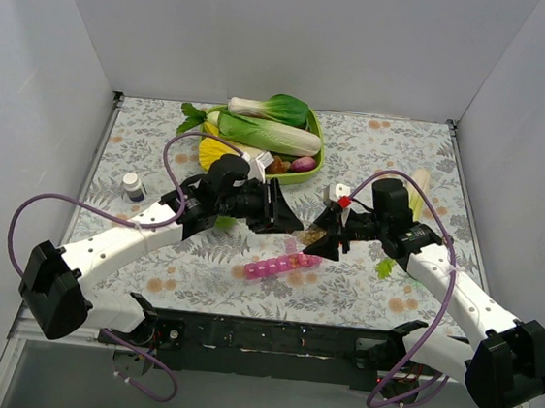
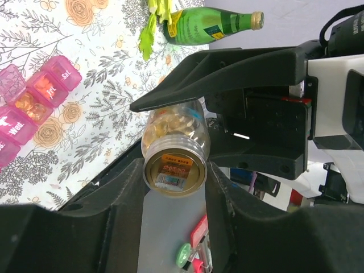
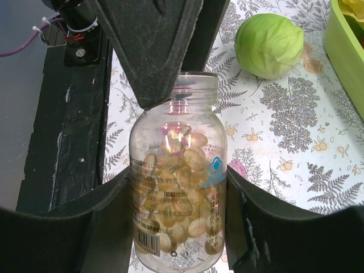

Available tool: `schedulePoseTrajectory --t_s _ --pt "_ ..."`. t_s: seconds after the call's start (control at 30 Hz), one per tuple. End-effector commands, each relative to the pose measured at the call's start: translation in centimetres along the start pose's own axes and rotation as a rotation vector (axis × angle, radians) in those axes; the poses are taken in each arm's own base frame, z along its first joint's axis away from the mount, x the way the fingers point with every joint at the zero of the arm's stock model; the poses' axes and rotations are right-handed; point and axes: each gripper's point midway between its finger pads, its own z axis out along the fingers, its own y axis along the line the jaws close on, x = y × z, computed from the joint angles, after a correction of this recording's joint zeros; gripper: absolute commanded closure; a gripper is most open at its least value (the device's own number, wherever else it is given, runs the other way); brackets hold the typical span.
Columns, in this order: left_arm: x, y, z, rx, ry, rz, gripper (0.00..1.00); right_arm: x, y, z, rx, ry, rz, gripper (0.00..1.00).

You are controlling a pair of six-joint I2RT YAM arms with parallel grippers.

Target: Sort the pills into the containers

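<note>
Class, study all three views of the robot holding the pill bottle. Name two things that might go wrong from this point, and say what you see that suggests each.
1. The bottle in the right gripper is uncapped and holds many capsules. Tipped, it may dump several at once, missing the small compartments of the pink organiser.
2. A finger of the left gripper sits at the bottle's mouth. A nudge there might twist the bottle in its grip.
</note>
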Motion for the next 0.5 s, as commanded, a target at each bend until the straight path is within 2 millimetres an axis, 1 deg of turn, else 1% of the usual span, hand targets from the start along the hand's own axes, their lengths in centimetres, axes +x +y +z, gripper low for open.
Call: schedulePoseTrajectory --t_s 0.0,0.1,0.13,0.17,0.23,0.27,0.3,0.33,0.37,0.4,0.47 --pt "0.3 -1.2 -0.1 0.053 0.034 0.100 0.74 -2.6 0.2 -0.2 -0.017 -0.054 -0.079 0.99" --pt "1.1 -1.2 -0.1 0.097 0.080 0.228 0.85 -2.8 0.8 -0.1 -0.049 -0.071 -0.052 0.99" --pt "1.2 -1.2 -0.2 0.109 0.091 0.268 0.86 -3.0 1.1 -0.1 -0.061 -0.082 -0.028 0.99" --pt "1.9 -1.2 -0.3 0.148 0.125 0.368 0.87 -2.9 1.7 0.0 -0.095 -0.093 -0.009 0.99" --pt "2.5 -1.5 -0.7 0.212 0.155 0.500 0.89 -3.0 2.5 0.0 -0.139 -0.111 0.030 0.99" --pt "2.7 -1.6 -0.9 0.258 0.163 0.643 0.90 -3.7 3.1 0.1 -0.186 -0.144 0.051 0.99" --pt "3.6 -2.2 -1.7 0.335 0.189 0.739 0.91 -3.3 3.7 0.2 -0.219 -0.150 0.096 0.99" --pt "4.0 -2.4 -2.0 0.376 0.196 0.820 0.92 -3.4 4.1 0.2 -0.251 -0.164 0.115 0.99" --pt "4.6 -2.3 -2.4 0.421 0.207 0.893 0.92 -4.3 4.9 0.0 -0.311 -0.190 0.157 0.99" --pt "4.6 -2.7 -2.8 0.481 0.178 1.044 0.91 -3.6 5.3 0.1 -0.336 -0.195 0.186 0.99" --pt "4.2 -2.8 -2.9 0.494 0.150 1.142 0.87 -3.7 5.8 0.0 -0.373 -0.199 0.223 0.99"
